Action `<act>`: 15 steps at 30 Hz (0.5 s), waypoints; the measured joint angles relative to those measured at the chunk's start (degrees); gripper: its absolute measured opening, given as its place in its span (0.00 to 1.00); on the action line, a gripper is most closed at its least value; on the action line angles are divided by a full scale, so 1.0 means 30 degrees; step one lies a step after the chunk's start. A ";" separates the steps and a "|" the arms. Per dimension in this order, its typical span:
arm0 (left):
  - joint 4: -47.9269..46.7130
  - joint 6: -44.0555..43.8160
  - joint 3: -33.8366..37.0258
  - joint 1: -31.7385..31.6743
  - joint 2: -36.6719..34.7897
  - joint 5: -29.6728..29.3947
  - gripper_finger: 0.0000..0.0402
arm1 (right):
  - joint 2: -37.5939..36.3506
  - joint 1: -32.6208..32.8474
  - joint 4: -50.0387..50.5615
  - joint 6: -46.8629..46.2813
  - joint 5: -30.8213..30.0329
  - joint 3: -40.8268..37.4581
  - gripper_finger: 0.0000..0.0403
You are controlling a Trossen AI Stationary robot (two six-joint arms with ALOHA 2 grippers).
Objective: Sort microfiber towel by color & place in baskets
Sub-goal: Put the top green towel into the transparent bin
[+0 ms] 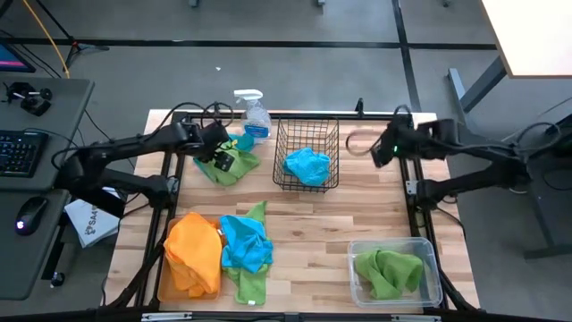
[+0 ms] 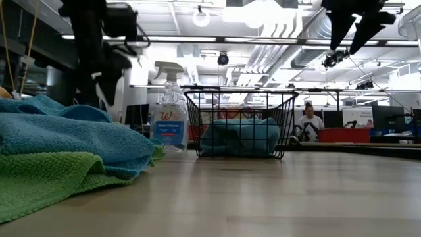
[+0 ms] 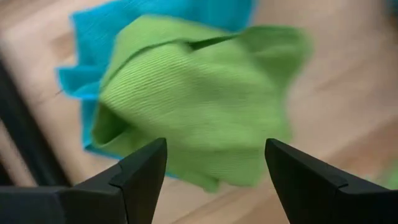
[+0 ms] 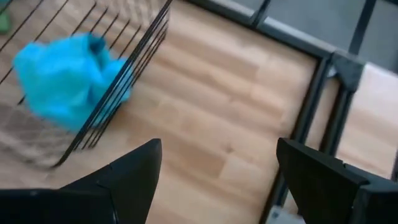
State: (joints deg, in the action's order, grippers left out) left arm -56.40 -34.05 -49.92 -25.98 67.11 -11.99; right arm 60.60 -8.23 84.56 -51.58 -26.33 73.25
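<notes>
Left pincer [image 3: 211, 171] apart over green towel [image 3: 199, 99]; right pincer [image 4: 217, 171] apart beside wire basket [image 4: 124, 74].

a: surface under inspection?

b: light wood plank tabletop [image 1: 313, 224], dark frame along its edges.

a: items resting directly on it?

b: far side: a spray bottle [image 1: 254, 114], a lime green towel over a blue one [image 1: 231, 164] just beside it, and a black wire basket [image 1: 307, 154] near the middle. near side, left: a flat orange-brown tray [image 1: 164, 284], with a blue towel [image 1: 245, 243] and a green towel [image 1: 254, 277] spilling beside it. near right corner: a clear plastic tub [image 1: 394, 271].
</notes>
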 joint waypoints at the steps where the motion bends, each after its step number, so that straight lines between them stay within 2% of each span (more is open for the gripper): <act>1: -0.0045 -0.0084 0.0141 -0.0462 0.0227 -0.0033 0.65 | -0.0167 -0.0860 -0.0365 0.0920 0.0005 0.0000 0.78; 4: 0.0071 -0.0062 -0.0099 -0.1514 0.1258 -0.0162 0.65 | -0.0517 -0.3407 -0.2212 0.4049 0.0673 -0.0007 0.78; 8: 0.0337 0.0610 -0.0931 -0.2654 0.3184 -0.0399 0.65 | -0.0448 -0.6433 -0.5350 0.7700 0.3222 -0.0007 0.78; 11: 0.0325 0.1108 -0.1391 -0.3327 0.4661 -0.0385 0.65 | -0.0108 -0.7846 -0.7377 0.9732 0.5245 -0.0007 0.78; 15: 0.0333 0.0830 -0.1640 -0.3937 0.6021 -0.0400 0.65 | 0.0378 -0.8830 -0.9045 1.0873 0.7020 -0.0007 0.78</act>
State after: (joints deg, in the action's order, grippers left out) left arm -55.40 -31.56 -54.84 -37.79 85.17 -13.19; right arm 61.74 -34.72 57.43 -18.96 -5.27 73.23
